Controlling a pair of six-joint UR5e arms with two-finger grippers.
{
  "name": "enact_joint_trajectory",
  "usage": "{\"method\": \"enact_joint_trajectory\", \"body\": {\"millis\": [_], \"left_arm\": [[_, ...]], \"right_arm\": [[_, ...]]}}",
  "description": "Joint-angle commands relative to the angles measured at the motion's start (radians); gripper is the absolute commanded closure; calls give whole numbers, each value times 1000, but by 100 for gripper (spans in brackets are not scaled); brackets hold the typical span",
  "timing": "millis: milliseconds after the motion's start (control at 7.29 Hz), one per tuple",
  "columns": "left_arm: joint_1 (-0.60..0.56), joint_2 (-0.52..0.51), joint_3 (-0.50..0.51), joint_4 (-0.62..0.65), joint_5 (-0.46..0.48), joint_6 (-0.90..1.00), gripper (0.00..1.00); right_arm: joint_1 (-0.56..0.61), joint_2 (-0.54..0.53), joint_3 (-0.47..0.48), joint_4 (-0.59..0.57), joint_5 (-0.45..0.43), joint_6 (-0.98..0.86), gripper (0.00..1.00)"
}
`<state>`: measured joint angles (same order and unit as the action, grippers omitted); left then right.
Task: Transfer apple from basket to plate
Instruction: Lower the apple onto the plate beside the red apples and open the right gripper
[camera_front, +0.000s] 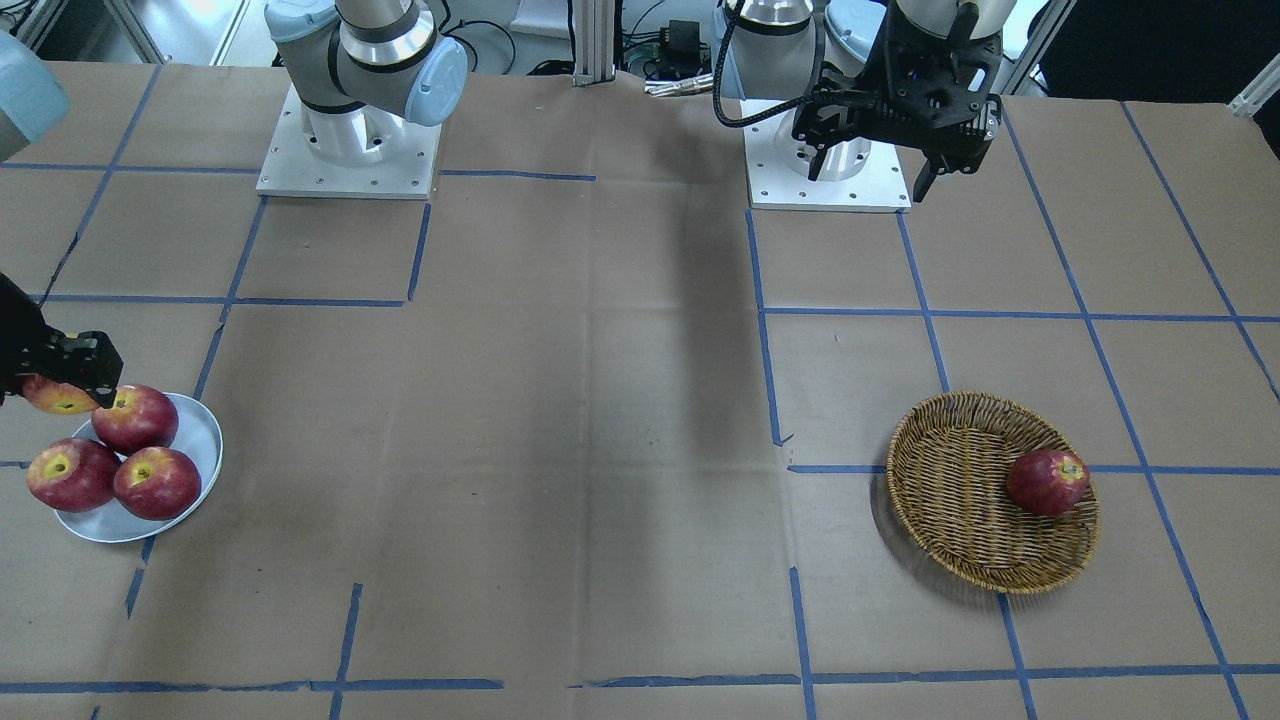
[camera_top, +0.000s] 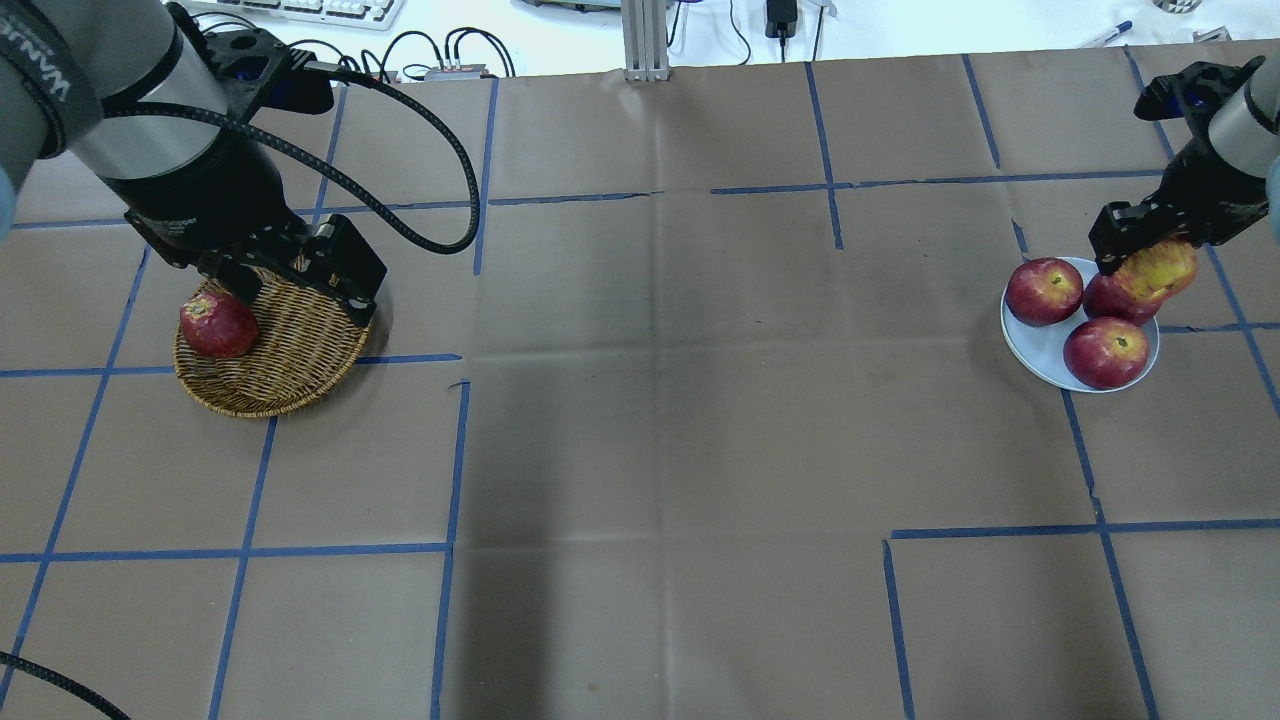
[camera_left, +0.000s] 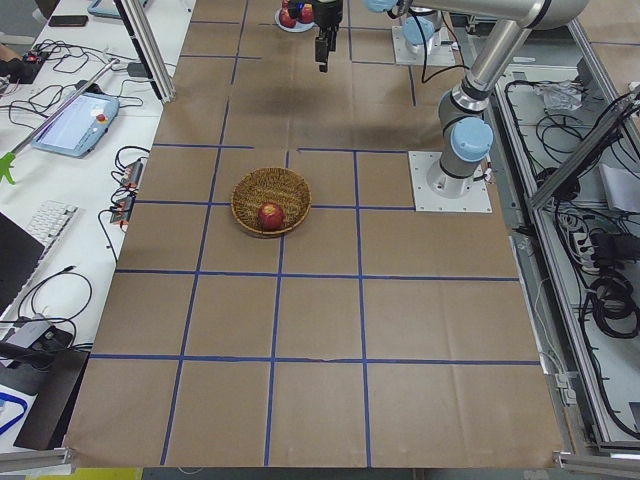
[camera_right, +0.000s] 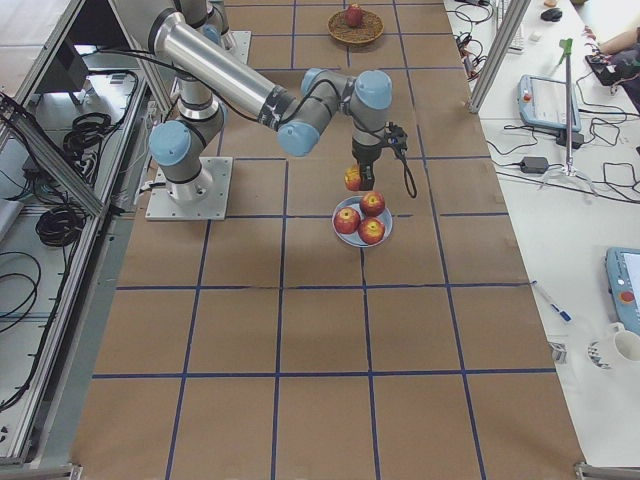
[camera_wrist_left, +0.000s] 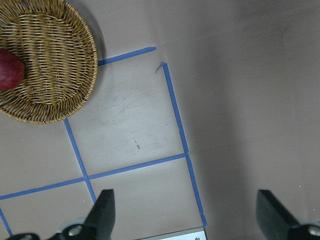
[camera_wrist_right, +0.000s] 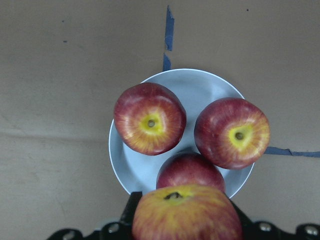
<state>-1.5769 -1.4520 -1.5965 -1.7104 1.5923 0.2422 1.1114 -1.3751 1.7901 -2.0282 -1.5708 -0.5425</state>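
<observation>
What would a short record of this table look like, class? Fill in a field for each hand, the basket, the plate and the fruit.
Right hand: shut on a pale apple, over the plate's edge
Left hand: open, empty, raised above the table
Basket: holds one dark red apple
Plate: three red apples on it, little bare space
Task state: pale apple gripped, not yet set down

Yellow-patched apple (camera_top: 1160, 268) hangs over the rim of the white plate (camera_top: 1035, 345); tan wicker basket (camera_top: 290, 375) lies well apart.
</observation>
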Motion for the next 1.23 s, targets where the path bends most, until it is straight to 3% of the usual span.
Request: {"method": "enact_joint_trajectory", "body": {"millis": [0,548,685,823,1097], "left_arm": [[0,1,0,0,0,0,1],[0,1,-2,0,-2,0,1],[0,-1,-2,0,-2,0,1],[0,1,-2,0,-2,0,1],[0,1,-2,0,-3,0,1]], "right_arm": [[-12,89,-5,-93,1,-22,53],[-8,154,-3,-136,23,-20,49],[-5,159,-9,-138,26,-17,12],[-1,146,-26,-142,29,-11,0],[10,140,-81,-112,26,-13,0]]}}
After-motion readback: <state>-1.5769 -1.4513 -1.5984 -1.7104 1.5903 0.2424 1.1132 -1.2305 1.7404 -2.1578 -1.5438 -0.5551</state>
